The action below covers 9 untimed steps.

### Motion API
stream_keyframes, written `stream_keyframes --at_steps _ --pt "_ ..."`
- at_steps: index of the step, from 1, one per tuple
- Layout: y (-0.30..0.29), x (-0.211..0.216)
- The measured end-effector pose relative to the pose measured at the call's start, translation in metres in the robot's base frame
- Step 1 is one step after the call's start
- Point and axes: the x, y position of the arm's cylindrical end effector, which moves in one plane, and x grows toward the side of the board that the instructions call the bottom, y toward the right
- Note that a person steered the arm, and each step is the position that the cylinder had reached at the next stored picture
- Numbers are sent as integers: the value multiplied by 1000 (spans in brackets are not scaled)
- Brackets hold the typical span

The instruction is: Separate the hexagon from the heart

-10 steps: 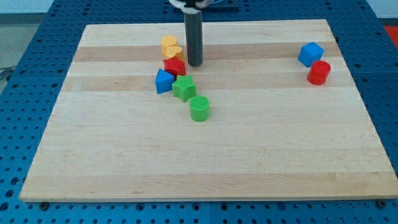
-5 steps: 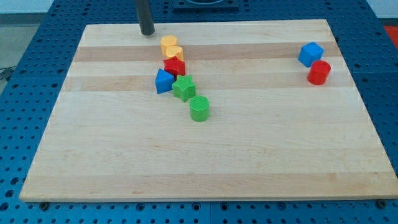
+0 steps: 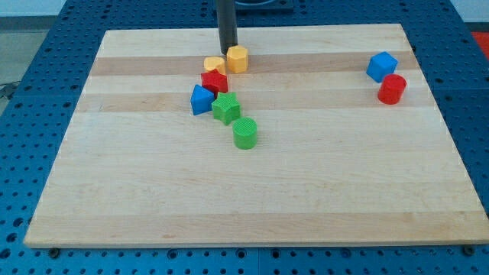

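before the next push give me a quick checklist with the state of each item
1. Tip in view, at the view's top just left of the hexagon: ok.
2. Hexagon apart from the heart: not ok, they sit side by side, touching or nearly so.
3. Tip on the side that drives the hexagon away from the heart: ok, the heart lies below-left, so a push to the view's right should widen the gap.
4. Path to the view's right free of blocks: ok, the blue cube and red cylinder are far off.
5. Heart clear of the red block: cannot tell, they look in contact.
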Motion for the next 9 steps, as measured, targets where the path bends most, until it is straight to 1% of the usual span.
stream_keyframes --at_steps 2,4,5,6,7,8,9 --pt "13 15" --pt "-31 15" --pt "-13 55" --pt "12 61" --pt "68 46" --pt "99 44" --pt "101 45"
